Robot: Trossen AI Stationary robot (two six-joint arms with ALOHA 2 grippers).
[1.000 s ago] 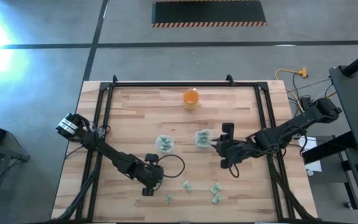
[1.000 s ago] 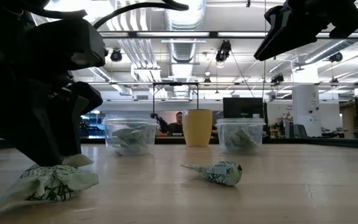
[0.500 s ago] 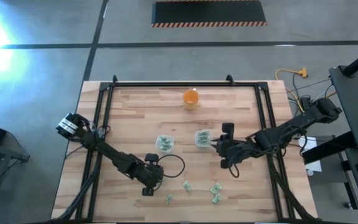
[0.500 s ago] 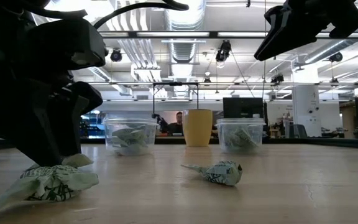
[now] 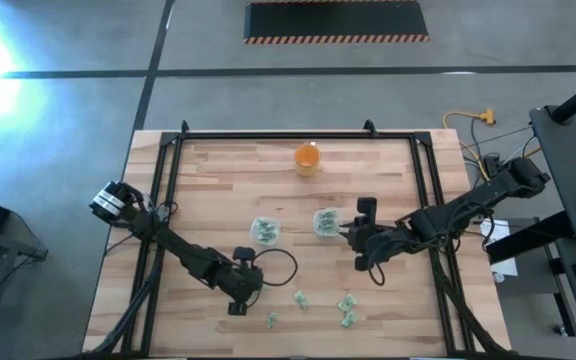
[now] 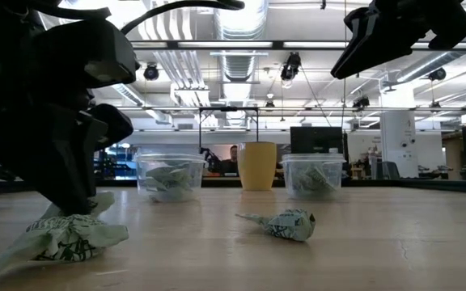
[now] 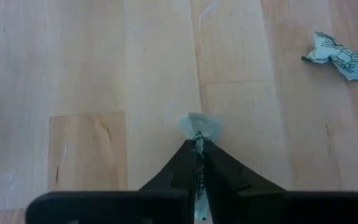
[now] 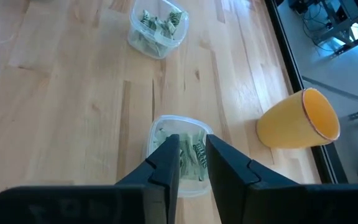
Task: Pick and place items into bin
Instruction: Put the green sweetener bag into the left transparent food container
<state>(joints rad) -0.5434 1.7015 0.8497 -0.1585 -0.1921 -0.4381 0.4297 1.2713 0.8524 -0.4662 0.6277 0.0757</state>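
Observation:
Small pale green wrinkly items lie near the table's front edge. My left gripper is shut on one of them, down at the table top in the low view. Loose items rest on the wood: one beside it, three further right. Two clear tubs hold more pieces. My right gripper hovers above the right tub, fingers a little apart and nothing between them. My left gripper pinches the item between its two fingers, slanting down from above. A crumpled end pokes out just past the fingertips. The rest of the item lies on the table under the gripper.
An orange cup stands at the far middle of the table, beyond the tubs. A black frame rail runs around the table's edges. Bare wood lies left of the tubs and between the tubs and the loose items.
My left gripper has shut on the item below it without moving away, and the item's upper flap has been drawn up between the fingers. The right arm has kept still above its tub.

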